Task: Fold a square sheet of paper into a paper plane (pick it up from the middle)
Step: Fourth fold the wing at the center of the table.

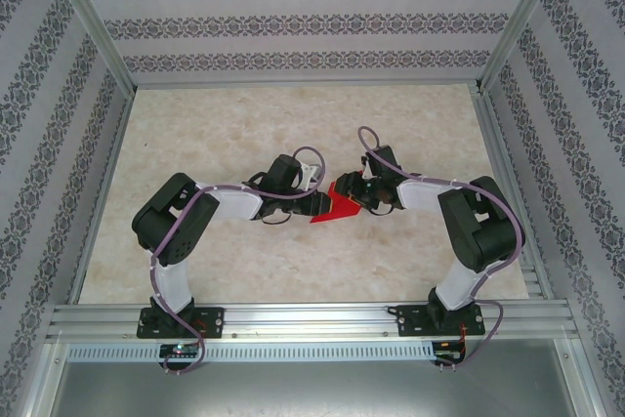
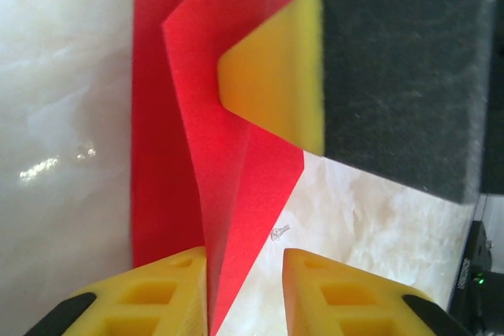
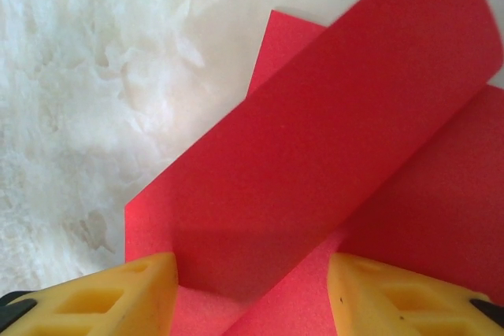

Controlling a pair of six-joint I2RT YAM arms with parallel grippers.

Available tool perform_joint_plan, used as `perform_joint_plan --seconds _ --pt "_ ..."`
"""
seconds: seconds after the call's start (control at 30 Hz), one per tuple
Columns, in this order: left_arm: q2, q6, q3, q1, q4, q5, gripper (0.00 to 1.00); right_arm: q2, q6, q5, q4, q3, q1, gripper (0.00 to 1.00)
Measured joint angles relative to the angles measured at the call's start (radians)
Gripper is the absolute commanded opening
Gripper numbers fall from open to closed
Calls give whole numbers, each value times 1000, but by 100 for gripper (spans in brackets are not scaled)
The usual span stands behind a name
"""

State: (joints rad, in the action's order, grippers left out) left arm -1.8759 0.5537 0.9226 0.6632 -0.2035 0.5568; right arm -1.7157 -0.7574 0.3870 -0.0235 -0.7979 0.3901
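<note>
Square sheet of paper (image 1: 332, 212), creased and part-folded, lies mid-table between the two grippers.
Left gripper (image 2: 245, 265) stands with its jaws parted. A raised red fold runs into the gap, right against one yellow finger and clear of the other. Right gripper (image 3: 250, 273) is spread wide too, with a flap curling up between its fingers and nothing pinched. In the left wrist view, one yellow fingertip (image 2: 272, 84) of the right gripper rests on the fold. Pale marbled table (image 1: 244, 134) lies underneath.
</note>
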Motion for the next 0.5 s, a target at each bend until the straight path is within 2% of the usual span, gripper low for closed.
perform_joint_plan --seconds 0.2,0.5 --pt "0 -97 -62 0 -83 0 35 -10 -34 3 27 0 -3 53" --pt "15 -211 -204 -1 -280 -48 27 -11 -56 8 35 0 -7 53"
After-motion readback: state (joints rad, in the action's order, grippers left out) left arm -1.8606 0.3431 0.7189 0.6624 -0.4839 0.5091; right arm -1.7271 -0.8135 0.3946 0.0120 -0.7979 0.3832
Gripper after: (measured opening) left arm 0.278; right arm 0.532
